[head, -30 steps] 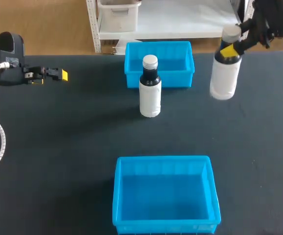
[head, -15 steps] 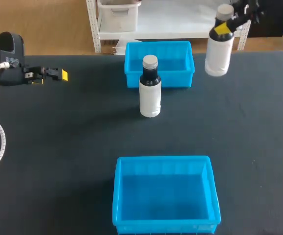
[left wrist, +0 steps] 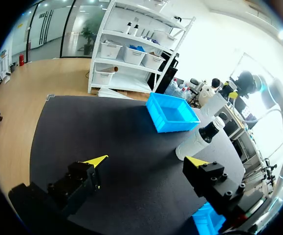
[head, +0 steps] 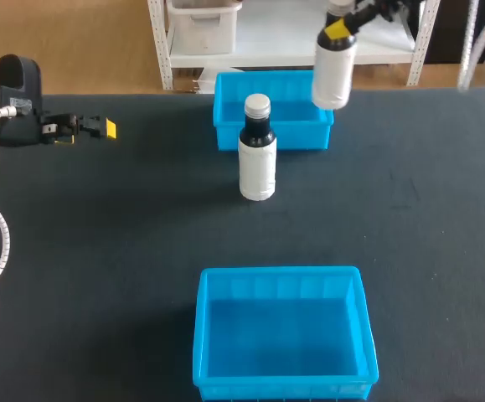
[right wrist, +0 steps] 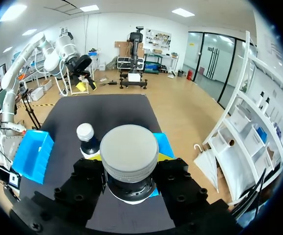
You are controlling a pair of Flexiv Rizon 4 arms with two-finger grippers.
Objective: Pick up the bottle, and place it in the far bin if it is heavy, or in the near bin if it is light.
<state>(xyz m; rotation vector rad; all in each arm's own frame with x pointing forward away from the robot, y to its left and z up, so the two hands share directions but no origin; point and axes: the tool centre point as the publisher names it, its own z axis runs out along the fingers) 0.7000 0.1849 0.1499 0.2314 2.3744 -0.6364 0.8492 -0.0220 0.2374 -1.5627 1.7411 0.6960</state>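
Observation:
My right gripper [head: 337,29] is shut on the neck of a white bottle with a grey cap [head: 332,71]. The bottle hangs in the air over the right end of the far blue bin [head: 296,136]. In the right wrist view its cap [right wrist: 129,149] fills the space between the fingers of the right gripper [right wrist: 129,159]. A second bottle [head: 257,155], dark with a white label, stands on the table just in front of the far bin. The near blue bin [head: 280,273] sits at the table's front. My left gripper [head: 100,127] is open at the far left, holding nothing.
The black tabletop [head: 125,234] is bare between the two bins but for the standing bottle. In the left wrist view the standing bottle [left wrist: 200,142] and far bin [left wrist: 173,113] lie ahead of the open left gripper [left wrist: 146,161].
My right arm has carried its bottle to the left, from over the table's right side to over the far bin's right end. The left arm and the standing bottle have not moved.

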